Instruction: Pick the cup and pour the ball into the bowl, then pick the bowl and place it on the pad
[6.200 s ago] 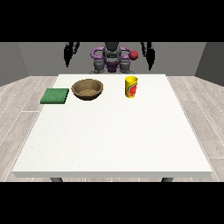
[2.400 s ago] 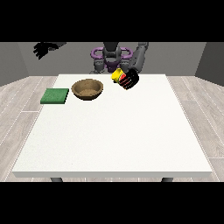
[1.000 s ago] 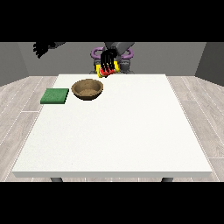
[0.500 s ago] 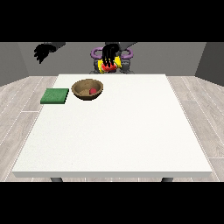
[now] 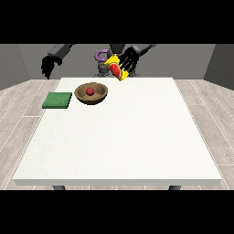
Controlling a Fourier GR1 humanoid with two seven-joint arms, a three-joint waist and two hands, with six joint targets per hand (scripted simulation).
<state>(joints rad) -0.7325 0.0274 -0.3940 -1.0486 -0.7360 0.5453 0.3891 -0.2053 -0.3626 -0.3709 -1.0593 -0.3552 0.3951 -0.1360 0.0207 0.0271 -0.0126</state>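
Gripping the tilted cup [image 5: 114,68], curled fingers [image 5: 129,61] at the view's right

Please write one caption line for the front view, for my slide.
Hand at the view's right holds the tilted yellow cup; red ball lies in the wooden bowl.

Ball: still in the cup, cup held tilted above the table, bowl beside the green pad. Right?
Not quite. In the front view the red ball lies in the wooden bowl, not in the yellow cup. The rest holds: cup held tilted above the table, bowl beside the green pad.
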